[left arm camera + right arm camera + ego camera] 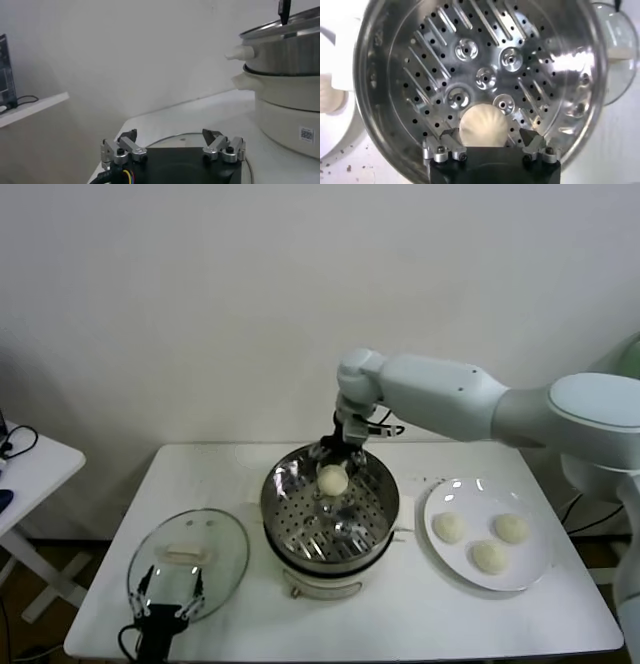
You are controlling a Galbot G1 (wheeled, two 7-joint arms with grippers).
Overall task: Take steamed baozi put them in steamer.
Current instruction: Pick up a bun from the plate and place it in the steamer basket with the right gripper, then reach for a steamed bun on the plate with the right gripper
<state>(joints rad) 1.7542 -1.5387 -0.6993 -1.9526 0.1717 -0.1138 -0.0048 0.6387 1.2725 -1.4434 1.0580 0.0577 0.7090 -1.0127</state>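
Right pincer [490, 141] has released a smooth pleated baozi [482, 126] into the perforated shiny steamer [395, 60]; left pincer [173, 141] wide.

A plain white wall [200, 304] rises behind the white table [200, 474].

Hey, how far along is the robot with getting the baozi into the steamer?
One baozi is settled in the steamer, on its perforated floor. In hand: nothing; the right gripper is open over the basket, the baozi just released. Left to do: three baozi wait on the white plate. The left gripper idles open by the glass lid.
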